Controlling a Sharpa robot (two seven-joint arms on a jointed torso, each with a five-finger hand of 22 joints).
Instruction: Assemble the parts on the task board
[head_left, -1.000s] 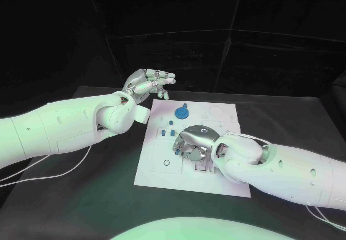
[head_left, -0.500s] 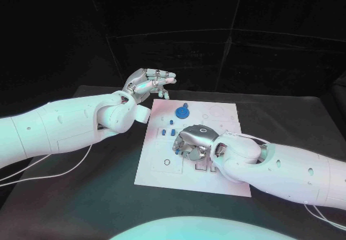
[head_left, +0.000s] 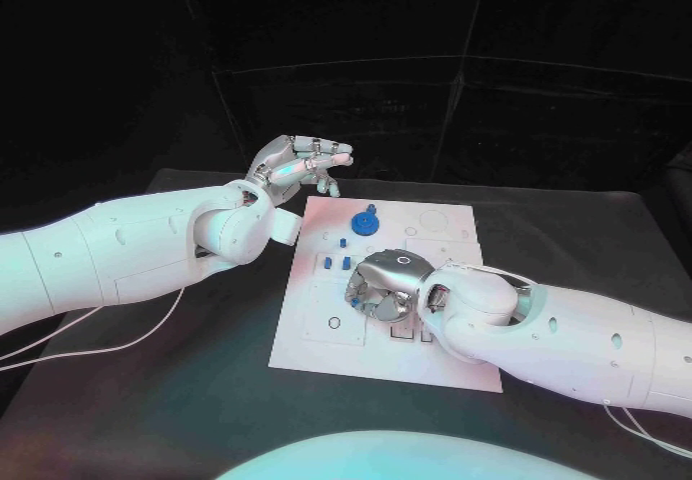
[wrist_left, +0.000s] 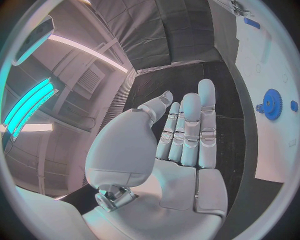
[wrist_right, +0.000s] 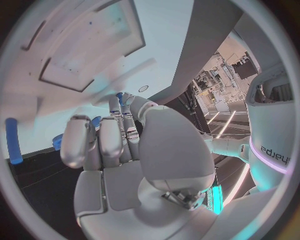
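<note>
Reaching down over the middle of the white task board (head_left: 325, 335), the right hand (head_left: 387, 288) has its fingers curled close together near the small blue parts (head_left: 336, 264), but I cannot tell if it holds one. The left hand (head_left: 296, 165) is lifted above the black surface (head_left: 173, 400) beyond the board's far left corner, fingers apart and gripping nothing. A blue gear (head_left: 365, 224) stands near the board's far edge.
</note>
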